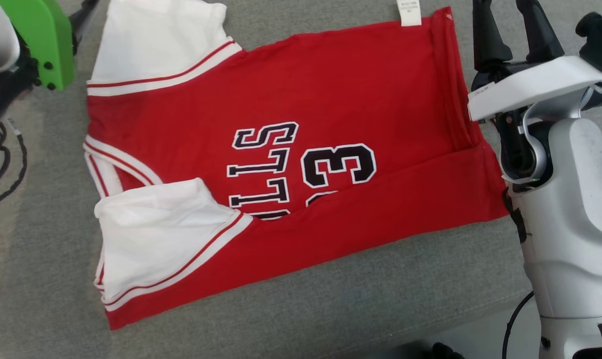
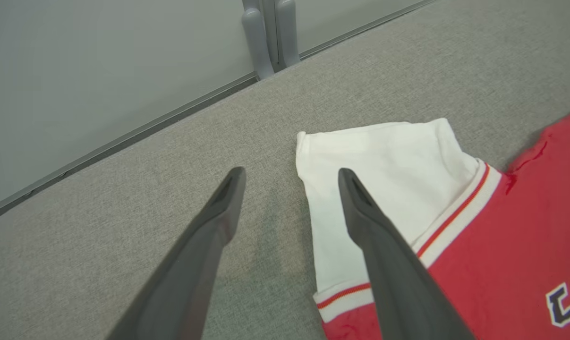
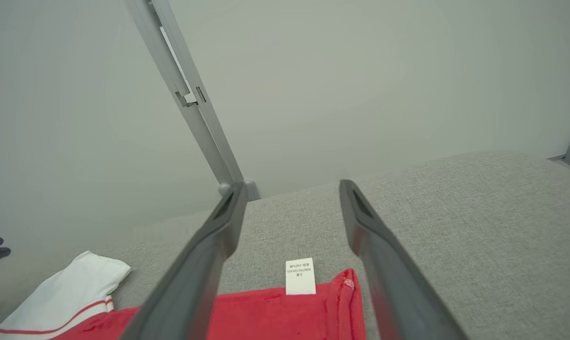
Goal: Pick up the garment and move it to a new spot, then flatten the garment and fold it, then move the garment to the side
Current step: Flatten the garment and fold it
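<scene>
The garment (image 1: 340,94) is lying half folded on the desk (image 1: 390,304), with left claw (image 2: 290,174) and right claw (image 3: 289,186) hovering spread and empty above that desk. It is seeming soft and light (likely slippery), asking a pinch at hem corners

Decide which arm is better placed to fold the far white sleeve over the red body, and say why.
Left, probably. The left gripper hangs open right at the far white sleeve, one finger over it. The right gripper, also open, is at the hem end by the white label.
</scene>
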